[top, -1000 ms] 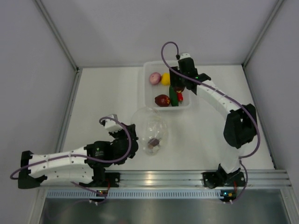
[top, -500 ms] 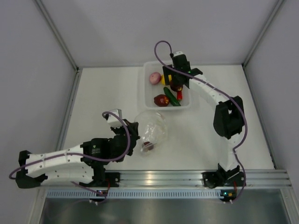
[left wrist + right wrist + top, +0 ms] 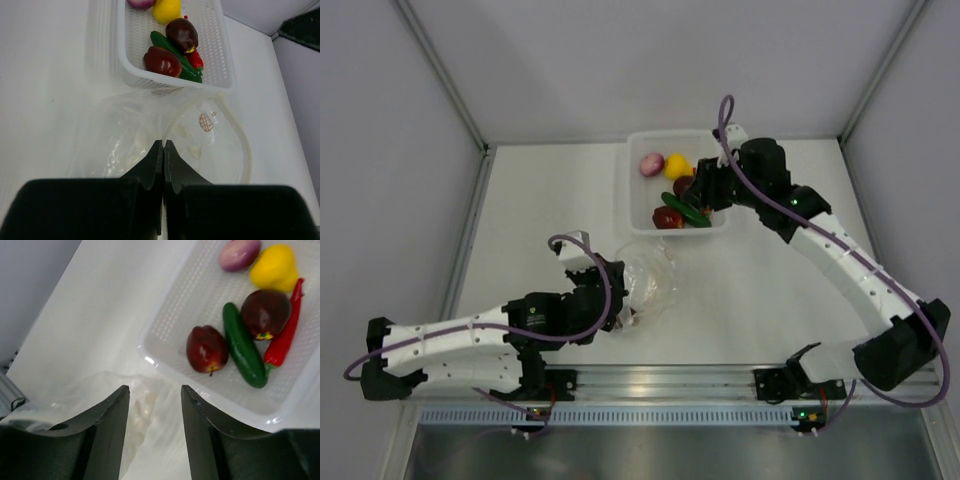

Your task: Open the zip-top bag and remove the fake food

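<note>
The zip-top bag (image 3: 655, 275) hangs from my left gripper over the table in front of the basket, its mouth open in a ring. I see only a round sticker (image 3: 205, 121) in it, no food. My left gripper (image 3: 620, 292) is shut on the bag's near edge (image 3: 120, 140). The fake food lies in the white mesh basket (image 3: 625, 190): pinkish onion (image 3: 240, 252), yellow pear (image 3: 274, 267), dark purple piece (image 3: 265, 312), green cucumber (image 3: 243, 345), red chili (image 3: 285, 337), dark red apple (image 3: 206, 348). My right gripper (image 3: 154, 390) is open and empty, above the right part of the basket.
The basket (image 3: 220, 50) stands at the back of the table, just beyond the bag. Grey walls close the table in at the back and on both sides. A metal rail runs along the near edge (image 3: 670, 380).
My right arm has swung out to the right and pulled its gripper back toward the basket's near side. The dark purple piece now lies in the basket. My left gripper shifted the bag slightly.
</note>
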### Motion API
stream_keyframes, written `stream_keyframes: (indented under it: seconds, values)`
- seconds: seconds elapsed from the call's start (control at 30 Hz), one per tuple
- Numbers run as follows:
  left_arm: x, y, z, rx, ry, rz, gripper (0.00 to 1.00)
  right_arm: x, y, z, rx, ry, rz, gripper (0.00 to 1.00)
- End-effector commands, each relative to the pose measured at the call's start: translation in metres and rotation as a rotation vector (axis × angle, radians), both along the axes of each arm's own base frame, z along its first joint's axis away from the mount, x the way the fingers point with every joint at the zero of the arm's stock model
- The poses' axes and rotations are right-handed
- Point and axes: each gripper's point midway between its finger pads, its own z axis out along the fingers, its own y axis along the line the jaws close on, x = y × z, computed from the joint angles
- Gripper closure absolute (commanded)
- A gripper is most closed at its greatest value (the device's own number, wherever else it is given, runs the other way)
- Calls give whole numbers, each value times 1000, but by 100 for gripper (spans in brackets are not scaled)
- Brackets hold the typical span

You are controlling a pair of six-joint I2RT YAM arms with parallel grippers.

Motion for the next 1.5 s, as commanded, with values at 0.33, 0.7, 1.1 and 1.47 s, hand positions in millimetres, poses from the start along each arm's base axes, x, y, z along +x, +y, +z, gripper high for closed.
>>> stream_keyframes:
  seconds: [0.33,0.7,1.1,1.47]
  values:
    - [16,-30,31,-191,-5,121,100,-138,51,-2,154,65,73,78]
    - [18,-44,16,-455,66,214,100,-132,88,-57,182,207,-67,85]
    - [21,-54,-7,-540,104,270,100,-118,93,-76,54,195,-134,88]
    - [13,-32,-34,-667,160,311,100,-121,129,-110,172,209,-22,94]
